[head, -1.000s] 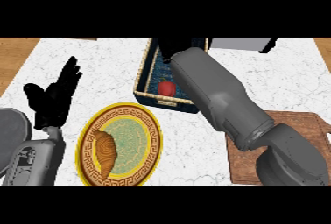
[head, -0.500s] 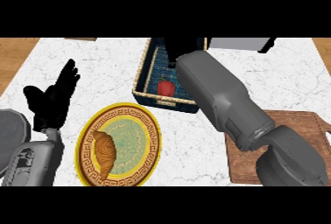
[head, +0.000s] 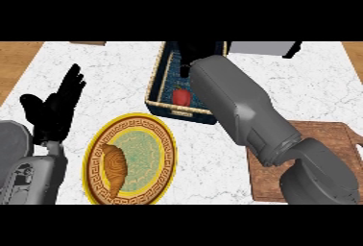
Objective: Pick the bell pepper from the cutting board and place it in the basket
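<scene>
The red bell pepper (head: 181,96) lies inside the woven basket (head: 157,85) with the dark blue lining, near its front wall and just left of my right forearm. My right arm stretches from the lower right over the basket. My right hand (head: 199,52) shows only as a dark shape above the basket's far end, apart from the pepper. The wooden cutting board (head: 319,144) sits at the right, partly under my right elbow, with nothing visible on it. My left hand (head: 54,111) rests open at the left edge, fingers up.
A gold-rimmed plate (head: 157,139) with a croissant (head: 116,164) sits in front of the basket on the marble counter. A grey box (head: 262,47) stands at the back right. Wooden floor shows past the counter's left and right edges.
My right forearm has shifted slightly to the right, uncovering more of the basket's inside. The pepper has stayed where it lies. My left hand has moved slightly to the left.
</scene>
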`<act>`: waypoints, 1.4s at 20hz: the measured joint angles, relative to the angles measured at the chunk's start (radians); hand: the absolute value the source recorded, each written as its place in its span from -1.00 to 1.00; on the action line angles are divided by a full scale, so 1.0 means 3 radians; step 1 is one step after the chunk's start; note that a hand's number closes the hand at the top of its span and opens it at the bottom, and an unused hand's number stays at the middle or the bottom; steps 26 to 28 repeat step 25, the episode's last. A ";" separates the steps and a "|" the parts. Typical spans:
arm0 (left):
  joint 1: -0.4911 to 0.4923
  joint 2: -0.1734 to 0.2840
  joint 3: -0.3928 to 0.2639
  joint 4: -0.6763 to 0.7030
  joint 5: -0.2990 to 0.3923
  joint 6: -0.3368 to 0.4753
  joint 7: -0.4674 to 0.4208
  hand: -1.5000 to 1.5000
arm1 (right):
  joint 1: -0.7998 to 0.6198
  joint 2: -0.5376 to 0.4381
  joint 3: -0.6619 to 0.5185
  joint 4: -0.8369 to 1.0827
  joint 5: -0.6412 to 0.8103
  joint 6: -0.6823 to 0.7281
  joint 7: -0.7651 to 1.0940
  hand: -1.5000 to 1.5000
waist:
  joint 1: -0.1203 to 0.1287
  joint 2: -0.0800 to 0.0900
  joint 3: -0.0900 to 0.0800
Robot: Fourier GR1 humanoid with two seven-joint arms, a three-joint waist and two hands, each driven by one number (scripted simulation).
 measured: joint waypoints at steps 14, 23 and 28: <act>0.0175 0.0011 0.0081 -0.0042 0.0019 0.0032 -0.0046 0.00 | -0.0022 -0.0199 -0.0973 -0.0231 -0.0648 -0.0982 -0.0249 -1.00 | -0.0165 -0.0050 0.0002; 0.0349 0.0017 0.0140 -0.0082 0.0024 0.0058 -0.0076 0.00 | 0.0647 -0.0717 -0.1388 -0.0923 -0.0950 -0.0809 -0.0588 -1.00 | -0.0299 -0.0097 0.0003; 0.0351 0.0064 0.0180 -0.0146 0.0060 0.0031 -0.0012 0.00 | 0.0800 -0.0841 -0.1448 -0.1146 -0.0982 -0.0733 -0.0631 -1.00 | -0.0304 -0.0099 0.0003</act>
